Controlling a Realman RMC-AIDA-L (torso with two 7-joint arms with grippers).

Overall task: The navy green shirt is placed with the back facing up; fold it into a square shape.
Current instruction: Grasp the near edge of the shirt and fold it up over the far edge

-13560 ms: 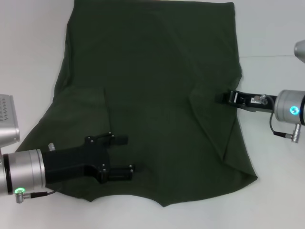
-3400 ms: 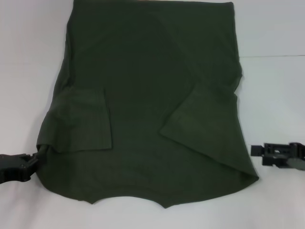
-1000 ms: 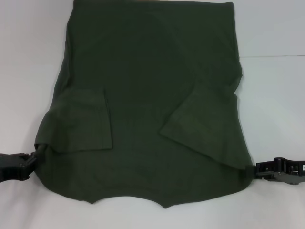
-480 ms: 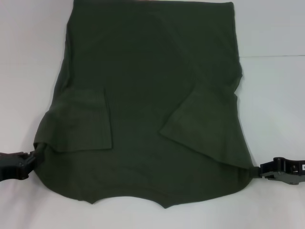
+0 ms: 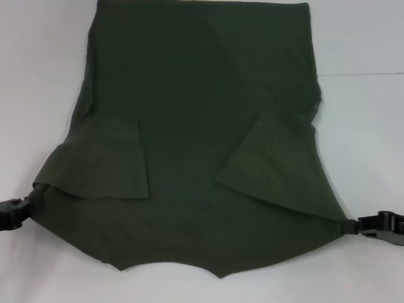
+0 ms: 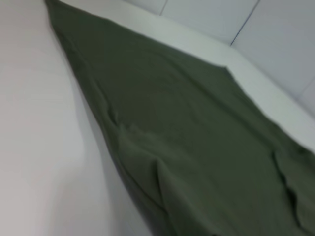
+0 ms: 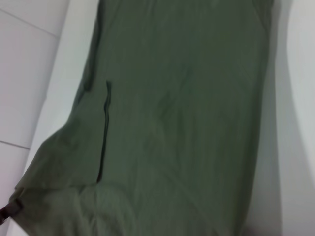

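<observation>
The left tool (image 5: 19, 209), black and low over the white desk (image 5: 366, 126), reaches in level from the side and is pinched closed on the near left corner of the large dark olive-green soft fabric shirt (image 5: 196, 126). The right tool (image 5: 358, 225) mirrors it at the shirt's near right corner, also clamped on the cloth. Both arms are cut off by the head view's edges, so only the tool tips show.

The shirt lies plain side up on the desk, its long axis running away from the robot, near edge drawn wide between the two tools. Both sleeves are folded inward onto the body. The far edge of the shirt is right at the top of the head view.
</observation>
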